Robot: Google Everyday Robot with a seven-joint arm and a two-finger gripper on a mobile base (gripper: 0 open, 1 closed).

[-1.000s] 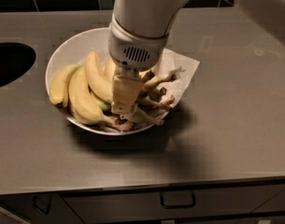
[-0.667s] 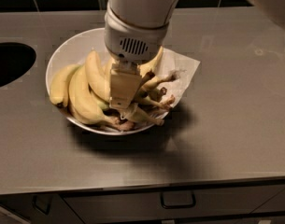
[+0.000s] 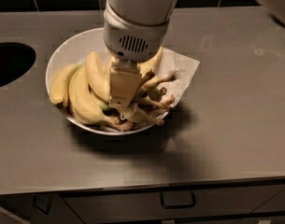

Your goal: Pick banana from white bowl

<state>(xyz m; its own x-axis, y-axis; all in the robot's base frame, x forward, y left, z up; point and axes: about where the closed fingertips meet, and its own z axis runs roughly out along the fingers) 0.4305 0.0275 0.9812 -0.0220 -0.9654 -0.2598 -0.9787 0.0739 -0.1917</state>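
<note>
No text, label, brand, number or sign can be read on anything in view. That goes for the pincer [image 3: 126, 108], which is above the bananas [image 3: 85, 94] in the white bowl [image 3: 67, 50], and for the paper [image 3: 185, 67] and the bench [image 3: 235, 129].

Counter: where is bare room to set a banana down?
Bare counter lies right of the white bowl and paper, and along the front edge. Crowded: inside the bowl, where the claw hangs above bananas. A dark opening lies left.
</note>
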